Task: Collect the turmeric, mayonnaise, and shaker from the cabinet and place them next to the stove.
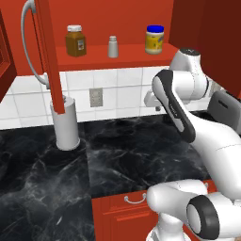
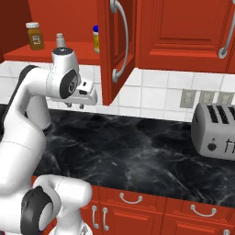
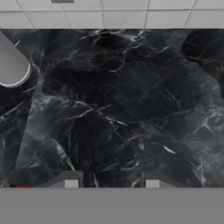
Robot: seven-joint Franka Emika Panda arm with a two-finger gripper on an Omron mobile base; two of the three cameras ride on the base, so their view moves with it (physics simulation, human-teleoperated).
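The red cabinet (image 1: 123,60) stands open above the counter. On its shelf the turmeric (image 1: 75,41) is at the left, the small pale shaker (image 1: 112,47) in the middle and the blue-lidded mayonnaise (image 1: 154,39) at the right. The right base view shows the turmeric (image 2: 35,36) and shaker (image 2: 59,39), and the mayonnaise (image 2: 96,39) half hidden by the door. My gripper (image 2: 75,105) hangs below the shelf, pointing down at the black marble counter (image 3: 122,109). Its fingertips (image 3: 71,180) stand apart with nothing between them. The stove is out of view.
A tall white paper-towel cylinder (image 1: 66,124) stands on the counter under the open left door (image 1: 51,56). The right door (image 2: 108,50) juts out beside the gripper. A grey toaster (image 2: 215,131) sits at the right. Red drawers (image 2: 137,206) run along the counter front.
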